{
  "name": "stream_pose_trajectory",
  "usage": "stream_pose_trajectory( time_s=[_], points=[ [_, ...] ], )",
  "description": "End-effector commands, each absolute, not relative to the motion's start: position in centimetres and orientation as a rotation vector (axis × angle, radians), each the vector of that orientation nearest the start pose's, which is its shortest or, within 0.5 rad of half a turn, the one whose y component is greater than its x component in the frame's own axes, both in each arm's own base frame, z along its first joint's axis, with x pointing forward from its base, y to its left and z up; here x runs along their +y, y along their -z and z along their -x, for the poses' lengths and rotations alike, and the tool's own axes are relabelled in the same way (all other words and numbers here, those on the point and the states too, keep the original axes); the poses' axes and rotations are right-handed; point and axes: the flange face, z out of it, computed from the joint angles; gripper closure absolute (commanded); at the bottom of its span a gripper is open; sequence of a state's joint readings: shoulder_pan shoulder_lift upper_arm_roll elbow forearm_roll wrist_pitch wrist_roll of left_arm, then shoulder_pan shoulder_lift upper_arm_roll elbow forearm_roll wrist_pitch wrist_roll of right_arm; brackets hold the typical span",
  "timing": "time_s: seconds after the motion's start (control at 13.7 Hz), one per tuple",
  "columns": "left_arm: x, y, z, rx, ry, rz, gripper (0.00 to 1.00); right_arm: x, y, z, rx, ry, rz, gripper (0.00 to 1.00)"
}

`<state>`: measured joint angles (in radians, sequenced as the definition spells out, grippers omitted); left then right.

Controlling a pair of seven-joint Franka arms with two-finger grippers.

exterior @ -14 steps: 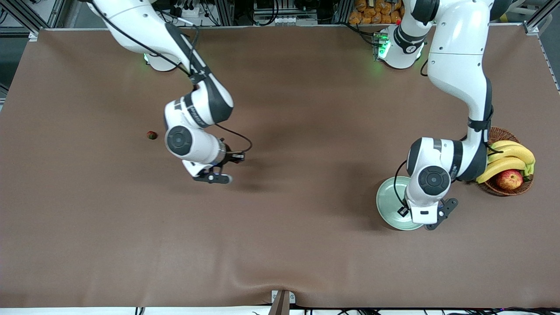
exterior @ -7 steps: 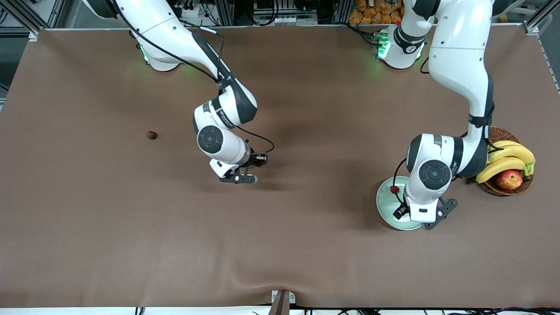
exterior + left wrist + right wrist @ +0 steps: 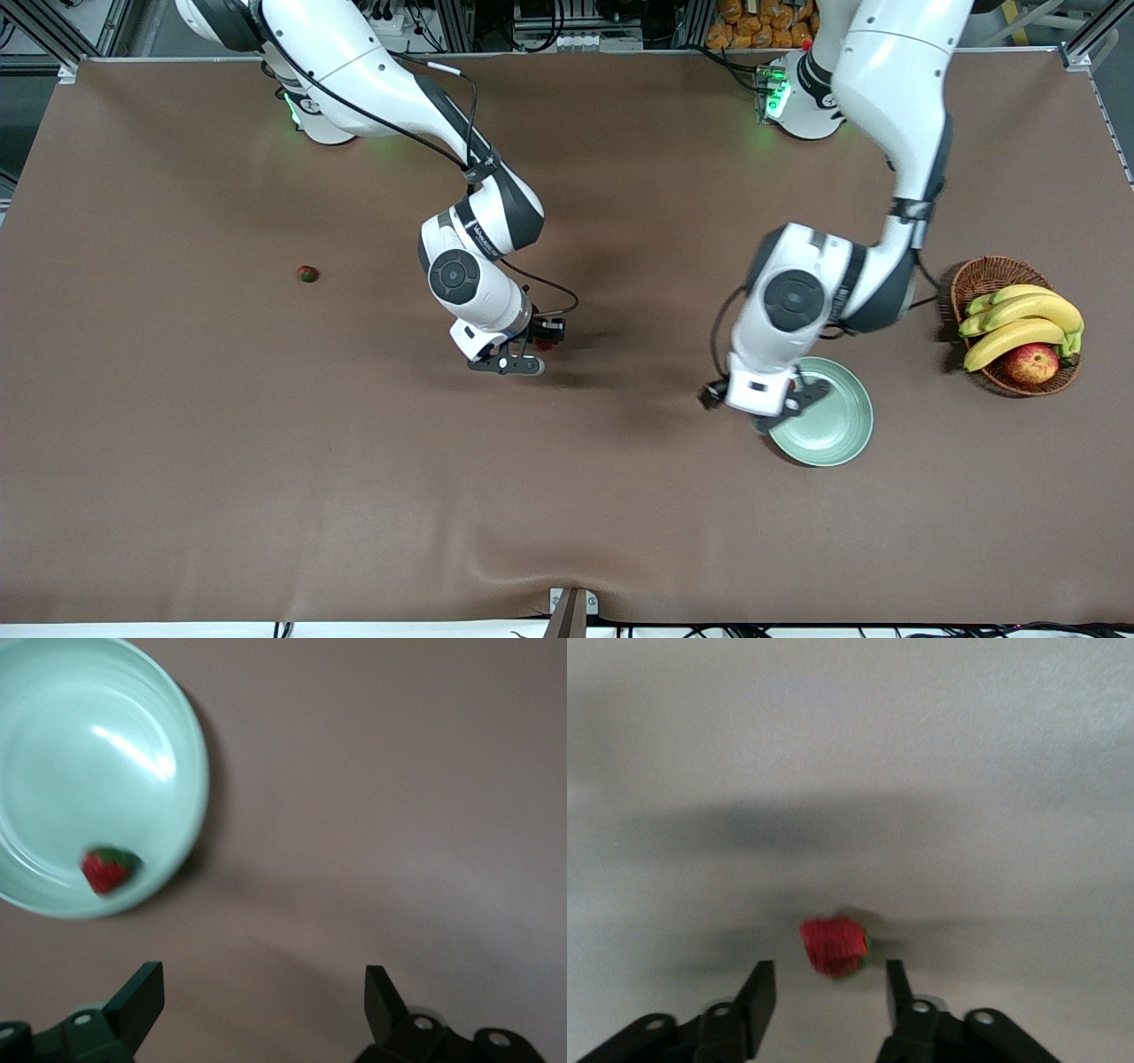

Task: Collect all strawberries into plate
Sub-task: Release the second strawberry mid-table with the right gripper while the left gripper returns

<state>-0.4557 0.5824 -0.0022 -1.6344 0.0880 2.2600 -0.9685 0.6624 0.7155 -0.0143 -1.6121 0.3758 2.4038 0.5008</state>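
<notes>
Table (image 3: 266,496): brown cover, things well spread. Wicker basket (image 3: 983,275) with bananas (image 3: 1028,319) and an apple (image 3: 1032,363) at the left arm's end. Mint plate (image 3: 837,425) just beside it toward the middle, nearer the front camera.

Left gripper (image 3: 753,403) is over the plate's rim on the side toward the right arm; fingers (image 3: 142,997) spread wide, nothing between them.

Right gripper (image 3: 523,354) is low over mid-table, fingers (image 3: 757,997) parted, not clamped on anything.

Strawberries: one lies in the plate (image 3: 108,870) near the rim; one sits on the table just ahead of the right fingers (image 3: 834,946); one lies alone on the table toward the right arm's end (image 3: 306,274), well apart from everything.
</notes>
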Motion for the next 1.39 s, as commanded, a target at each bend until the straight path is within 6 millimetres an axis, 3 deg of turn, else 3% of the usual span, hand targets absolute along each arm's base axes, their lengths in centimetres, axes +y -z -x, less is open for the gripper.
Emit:
stream_pose_trajectory(
  time_s=[0.0,0.22,0.37,0.44,0.81,0.95,1.32],
  points=[
    [-33.5,-28.3,-61.2,-0.713,0.11,3.05,0.0,41.9,-23.8,-57.3,0.196,-0.072,2.85,0.02],
    [-36.8,-28.2,-60.9,-0.749,0.132,3.062,0.0,38.5,-28.6,-58.7,0.235,-0.127,2.845,0.0],
    [-39.0,-28.1,-60.4,-0.749,0.145,3.075,0.0,33.4,-31.0,-59.4,0.251,-0.231,2.868,0.0],
    [-40.1,-27.8,-60.4,-0.758,0.153,3.08,0.0,30.5,-31.1,-59.4,0.189,-0.255,2.884,0.0],
    [-46.9,-27.0,-57.7,-0.848,0.196,3.117,0.0,15.9,-30.3,-56.5,0.088,-0.313,2.979,0.0],
    [-50.0,-25.2,-56.0,-0.974,0.191,3.107,0.0,10.5,-29.0,-55.2,0.016,-0.377,3.022,0.0],
    [-54.1,-23.2,-54.1,-1.305,0.219,3.102,0.0,1.1,-26.1,-52.2,-0.108,-0.515,3.017,0.0]
  ],
)
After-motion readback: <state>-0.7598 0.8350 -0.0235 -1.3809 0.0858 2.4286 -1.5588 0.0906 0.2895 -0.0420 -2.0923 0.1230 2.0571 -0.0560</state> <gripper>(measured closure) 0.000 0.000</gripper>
